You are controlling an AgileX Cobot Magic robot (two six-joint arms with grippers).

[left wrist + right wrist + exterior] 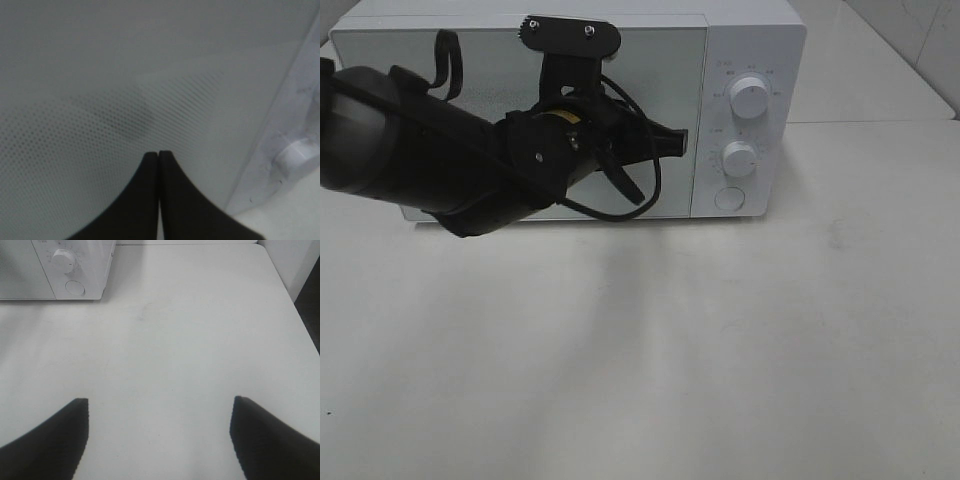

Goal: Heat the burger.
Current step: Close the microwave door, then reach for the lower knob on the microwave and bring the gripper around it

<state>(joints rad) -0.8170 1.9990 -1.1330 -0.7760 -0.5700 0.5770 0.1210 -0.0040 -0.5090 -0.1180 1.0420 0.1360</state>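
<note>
Plainly, the left claw point(675, 145) is pinched shut with nothing in it, its tips right up against the door point(650, 60) of the microwave point(750, 40), near the door's 3 o'clock edge. The likely trouble is a push that goes wrong. The smooth door could let the closed tips skid sideways, or too hard a shove could slide the whole microwave back toward 12 o'clock. Too soft a push might leave the door unlatched, so no heating would start. A loose cable point(650, 190) loops under that wrist and could snag.

The burger shows in none of the views. It may sit behind the door, but the panel hides whatever is inside, so I cannot tell.

Past the door's edge, at 3 o'clock of the claw, come the upper knob point(750, 97), the lower knob point(740, 158) and a round button point(729, 198), all uncovered. The left arm lies across the door from 9 o'clock.

The right claw point(160, 400) hangs wide and holding nothing over the desk point(720, 350), well apart from the controls.
</note>
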